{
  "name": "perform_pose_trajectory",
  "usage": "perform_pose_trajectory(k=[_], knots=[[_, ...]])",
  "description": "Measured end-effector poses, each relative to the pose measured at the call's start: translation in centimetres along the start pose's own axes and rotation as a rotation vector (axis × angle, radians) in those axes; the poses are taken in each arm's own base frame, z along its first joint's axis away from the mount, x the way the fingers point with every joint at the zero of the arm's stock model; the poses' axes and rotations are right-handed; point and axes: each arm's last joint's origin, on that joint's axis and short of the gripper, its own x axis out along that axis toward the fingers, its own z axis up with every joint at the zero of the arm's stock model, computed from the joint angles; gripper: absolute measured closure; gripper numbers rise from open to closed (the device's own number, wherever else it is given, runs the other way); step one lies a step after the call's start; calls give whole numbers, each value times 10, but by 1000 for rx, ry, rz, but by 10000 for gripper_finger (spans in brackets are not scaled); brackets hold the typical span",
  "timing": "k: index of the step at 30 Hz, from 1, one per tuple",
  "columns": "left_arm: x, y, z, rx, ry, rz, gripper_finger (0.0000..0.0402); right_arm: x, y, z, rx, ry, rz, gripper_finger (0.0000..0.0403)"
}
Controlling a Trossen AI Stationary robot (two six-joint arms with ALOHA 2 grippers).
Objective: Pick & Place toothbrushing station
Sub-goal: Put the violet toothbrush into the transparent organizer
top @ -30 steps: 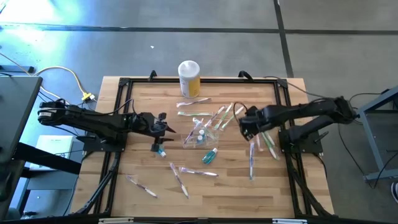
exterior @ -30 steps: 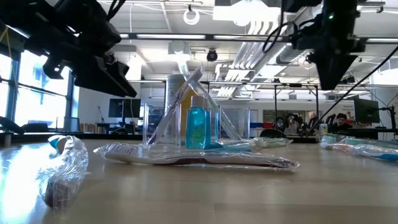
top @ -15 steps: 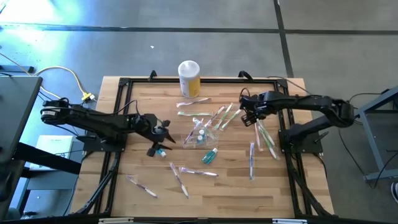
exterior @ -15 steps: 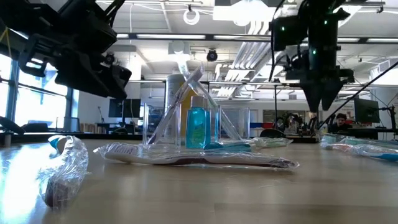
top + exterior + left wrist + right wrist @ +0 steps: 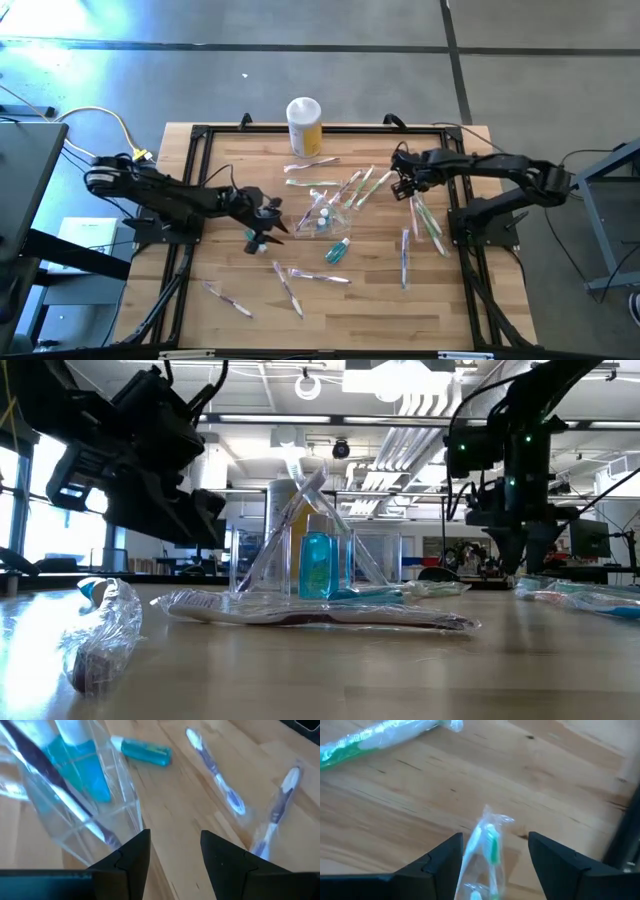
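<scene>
The toothbrushing station (image 5: 322, 212) is a clear container standing on its base mid-table, with a teal bottle and toothbrushes leaning in it (image 5: 300, 550). My left gripper (image 5: 272, 226) is open just left of it, slanting down. In the left wrist view nothing lies between the fingers (image 5: 175, 847), and the container's wall (image 5: 117, 805) is beside one finger; whether they touch, I cannot tell. My right gripper (image 5: 404, 184) points down, open, low over a wrapped green toothbrush (image 5: 487, 842). Its fingers stand on either side of the wrapper's end.
A white-lidded yellow jar (image 5: 304, 125) stands at the far edge. A teal tube (image 5: 337, 250) and wrapped toothbrushes (image 5: 290, 285) (image 5: 404, 258) (image 5: 428, 222) lie scattered on the wood. A crumpled wrapper (image 5: 100, 635) lies near the low camera. A black frame (image 5: 200, 135) borders the table.
My left gripper has moved down and toward the clear container, tipping further downward. My right gripper has swung toward the table's far edge and come down close to the wood over the wrapped toothbrushes. No object has moved.
</scene>
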Motion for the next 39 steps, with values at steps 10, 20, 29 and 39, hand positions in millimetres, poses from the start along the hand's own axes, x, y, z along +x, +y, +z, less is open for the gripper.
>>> perform_pose_trajectory(k=[10, 20, 29, 39], knots=[[13, 2, -9, -12, 4, -50, 234, 14, 0, -3, -41, -38, 41, 223], [14, 2, -8, -5, -11, -47, 234, 14, 0, -3, -101, -45, 36, 383], [14, 2, -7, -2, -18, -44, 234, 4, 13, -5, -181, -85, 46, 400], [14, 2, -7, -2, -18, -44, 234, -76, 69, -18, -343, -351, 77, 401]])
